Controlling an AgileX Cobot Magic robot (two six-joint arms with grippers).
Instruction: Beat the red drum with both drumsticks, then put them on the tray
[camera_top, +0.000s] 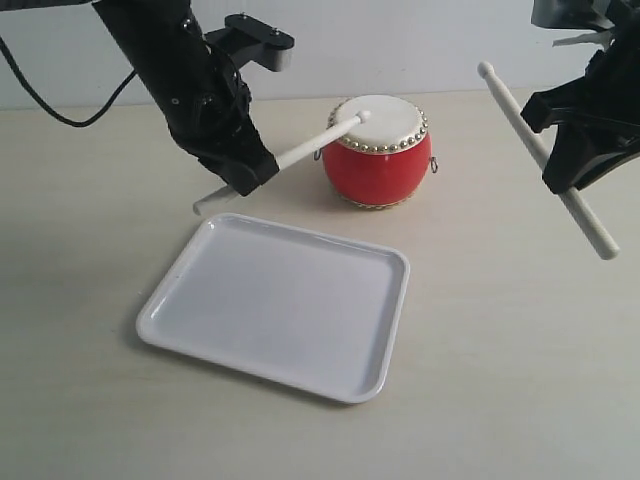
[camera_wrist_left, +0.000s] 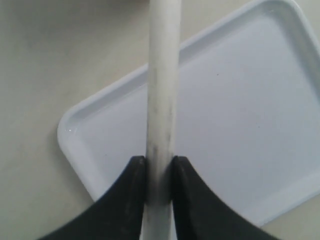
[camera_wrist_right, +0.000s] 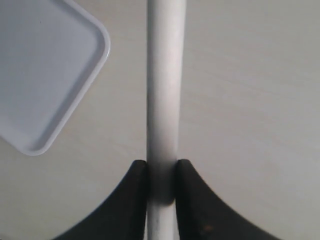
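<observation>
The red drum (camera_top: 378, 152) with its cream skin stands on the table behind the white tray (camera_top: 280, 305). My left gripper (camera_top: 243, 172) is shut on a pale drumstick (camera_top: 300, 152), and the stick's rounded tip is over the drum skin, just left of its middle. In the left wrist view that drumstick (camera_wrist_left: 162, 100) runs straight out between the black fingers (camera_wrist_left: 134, 190) above the tray (camera_wrist_left: 235, 125). My right gripper (camera_top: 568, 165) is shut on the other drumstick (camera_top: 545, 158), held high to the right of the drum, tip pointing up and back. The right wrist view shows this drumstick (camera_wrist_right: 165, 90) clamped over bare table.
The pale wooden tabletop (camera_top: 500, 350) stretches in front and to the right of the tray. A corner of the tray (camera_wrist_right: 45, 75) shows in the right wrist view. A black cable (camera_top: 60, 105) hangs at the back left by the wall.
</observation>
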